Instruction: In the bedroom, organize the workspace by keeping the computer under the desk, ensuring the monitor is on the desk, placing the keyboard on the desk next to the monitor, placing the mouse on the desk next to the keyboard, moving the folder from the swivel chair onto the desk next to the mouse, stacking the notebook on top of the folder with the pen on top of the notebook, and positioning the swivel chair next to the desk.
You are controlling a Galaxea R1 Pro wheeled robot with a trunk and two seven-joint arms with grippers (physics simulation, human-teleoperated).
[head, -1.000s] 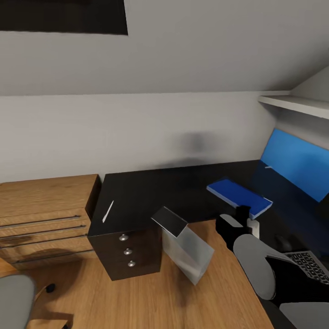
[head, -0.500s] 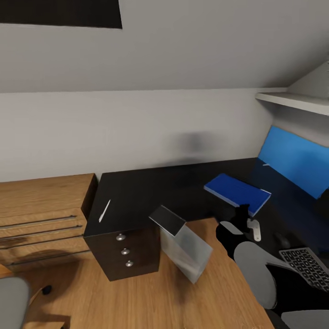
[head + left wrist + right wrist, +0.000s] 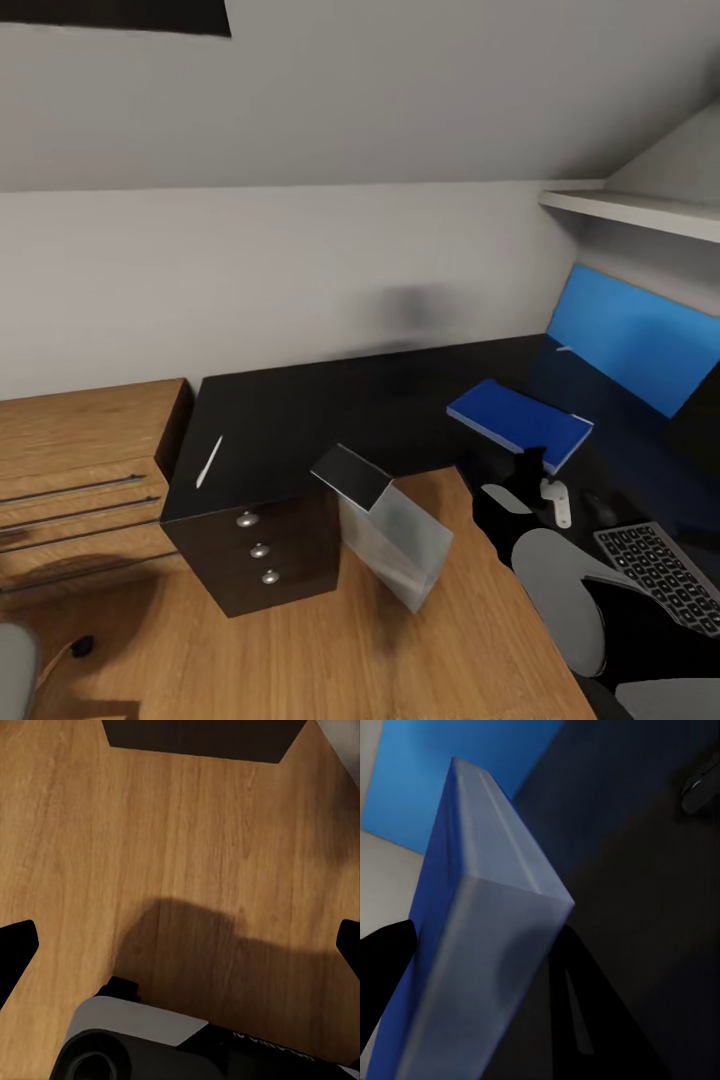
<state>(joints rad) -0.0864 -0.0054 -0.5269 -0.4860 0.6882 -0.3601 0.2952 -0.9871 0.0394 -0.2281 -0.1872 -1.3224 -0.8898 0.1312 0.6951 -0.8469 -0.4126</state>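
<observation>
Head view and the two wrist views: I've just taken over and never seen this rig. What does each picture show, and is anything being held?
The wide picture comes from the robot's head, looking down over its arms. It shows a black desk with a white pen and a keyboard on it. A grey computer case stands tilted on the wooden floor.

The other two pictures come from cameras beside each tool. The right tool grips the blue folder above the desk. Its camera sees that folder close up between the dark fingers. The left tool is open and holds nothing, facing the floor.
</observation>
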